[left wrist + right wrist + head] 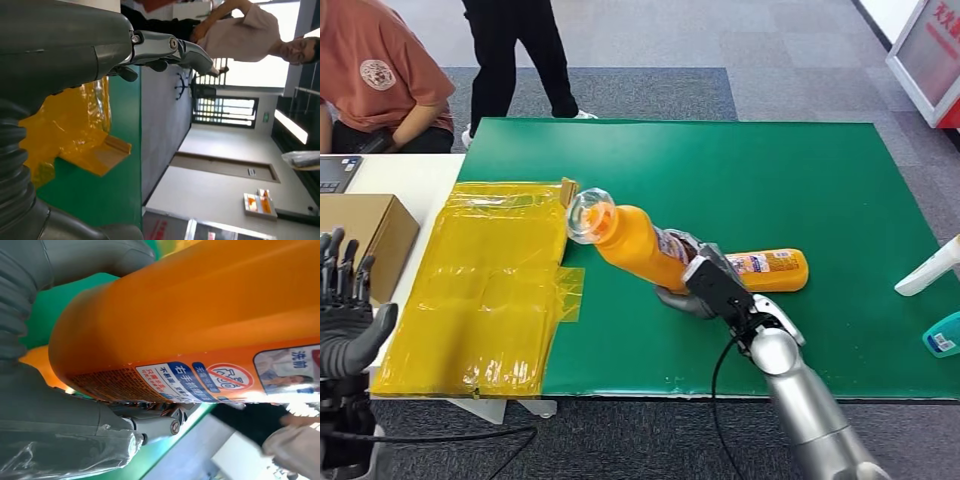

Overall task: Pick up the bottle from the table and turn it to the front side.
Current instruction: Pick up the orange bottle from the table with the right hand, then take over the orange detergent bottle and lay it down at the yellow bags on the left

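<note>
An orange bottle (637,245) is held tilted by the right hand (697,285) fingers above the green tabletop (788,180), mid-mat; the left hand (346,300) fingers are spread, holding nothing.

You have an orange plastic bottle (641,245) with a clear round cap at the centre of the head view, gripped by the silver-armed right hand (697,285) with dark grey fingers. Its label (196,380) shows white and blue panels with a red prohibition circle. Just right of centre lies a second orange bottle (769,268) with a multicoloured label. Both sit over a flat green mat (788,180). At left you see translucent yellow plastic sheeting (493,290), and a brown cardboard box (373,235) at the left edge.
</note>
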You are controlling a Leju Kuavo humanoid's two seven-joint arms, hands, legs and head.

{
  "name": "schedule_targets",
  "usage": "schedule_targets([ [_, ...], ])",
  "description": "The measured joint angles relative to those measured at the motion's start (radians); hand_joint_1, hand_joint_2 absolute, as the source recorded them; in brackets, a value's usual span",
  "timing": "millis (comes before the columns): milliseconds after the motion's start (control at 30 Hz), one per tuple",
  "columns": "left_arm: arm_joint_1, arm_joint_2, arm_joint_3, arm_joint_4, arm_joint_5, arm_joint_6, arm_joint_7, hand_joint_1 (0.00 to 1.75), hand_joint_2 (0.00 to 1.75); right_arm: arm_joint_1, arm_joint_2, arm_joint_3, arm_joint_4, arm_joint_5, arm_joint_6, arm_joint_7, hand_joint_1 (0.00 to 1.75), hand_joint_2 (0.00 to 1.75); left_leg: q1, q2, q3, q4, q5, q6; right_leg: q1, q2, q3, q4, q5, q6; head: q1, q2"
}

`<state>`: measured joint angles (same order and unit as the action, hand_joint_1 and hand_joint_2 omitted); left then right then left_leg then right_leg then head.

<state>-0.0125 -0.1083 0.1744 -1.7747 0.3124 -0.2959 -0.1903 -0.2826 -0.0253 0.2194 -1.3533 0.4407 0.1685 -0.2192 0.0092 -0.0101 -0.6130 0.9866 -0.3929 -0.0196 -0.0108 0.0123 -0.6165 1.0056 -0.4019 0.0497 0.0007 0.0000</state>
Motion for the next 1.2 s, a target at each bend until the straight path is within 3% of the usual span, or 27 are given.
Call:
schedule_targets([
  [300, -0.181, 0.010, -0.205, 0.151, -0.019, 0.018, 0.027, 0.00, 1.75, -0.144, 0.106, 0.095, 0.140, -0.050, 0.001, -0.022, 1.75, 1.75, 0.000, 0.000, -0.001, 0.000, 0.001, 0.000, 0.000, 0.000, 0.000, 0.000, 0.001, 0.001, 0.000, 0.000],
  [700, -0.265, 0.010, -0.466, 0.234, -0.053, 0.006, 0.045, 0.00, 1.75, -0.273, 0.186, 0.163, 0.293, -0.029, -0.039, -0.013, 1.75, 1.75, 0.000, 0.000, -0.004, 0.000, 0.001, 0.000, 0.000, 0.000, -0.004, 0.000, 0.001, 0.000, 0.000, 0.000],
  [967, -0.314, 0.010, -0.524, 0.276, -0.080, 0.031, 0.050, 0.00, 1.75, -0.301, 0.204, 0.180, 0.351, -0.021, -0.051, -0.019, 1.75, 1.75, 0.000, 0.000, -0.004, 0.000, 0.001, 0.000, 0.000, 0.000, -0.004, 0.000, 0.001, 0.000, 0.000, 0.000],
  [1200, -0.319, 0.011, -0.548, 0.278, -0.191, 0.113, 0.024, 0.00, 1.75, -0.301, 0.204, 0.211, 0.355, -0.022, -0.040, -0.026, 1.75, 1.75, 0.000, 0.000, -0.005, 0.000, 0.001, 0.000, 0.000, 0.000, -0.005, 0.000, 0.001, 0.000, 0.000, 0.000],
])
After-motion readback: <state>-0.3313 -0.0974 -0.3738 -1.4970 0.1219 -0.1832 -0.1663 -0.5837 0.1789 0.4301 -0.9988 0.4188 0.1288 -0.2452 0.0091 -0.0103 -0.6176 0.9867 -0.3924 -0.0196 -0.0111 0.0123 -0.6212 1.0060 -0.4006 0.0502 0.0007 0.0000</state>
